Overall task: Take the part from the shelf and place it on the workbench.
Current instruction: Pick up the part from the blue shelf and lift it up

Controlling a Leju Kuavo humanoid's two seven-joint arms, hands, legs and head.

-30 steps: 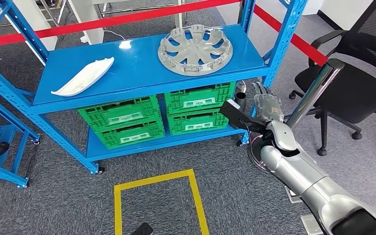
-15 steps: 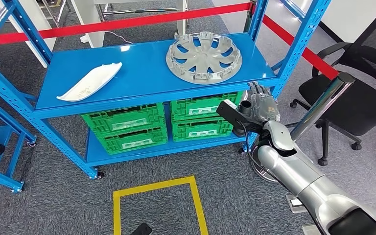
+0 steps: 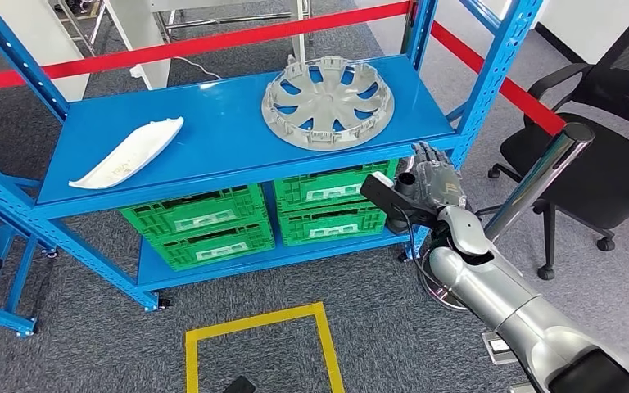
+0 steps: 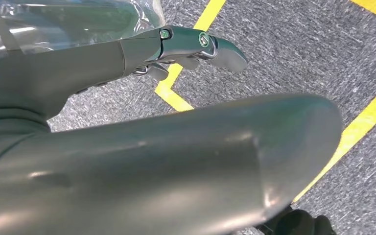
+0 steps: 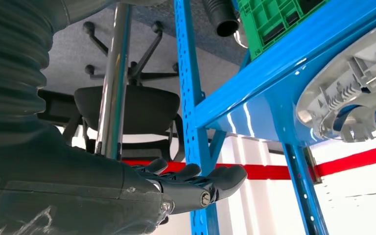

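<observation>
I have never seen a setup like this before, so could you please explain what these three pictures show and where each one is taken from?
This is a humanoid robot with two silver arms. The head camera looks down at a blue shelf carrying a grey wheel cover and a white curved part, with green crates below. The right hand is raised beside the shelf's corner, fingers apart, holding nothing. The other two pictures come from cameras at each wrist. The left hand hangs over carpet with yellow tape, apparently holding nothing.
</observation>
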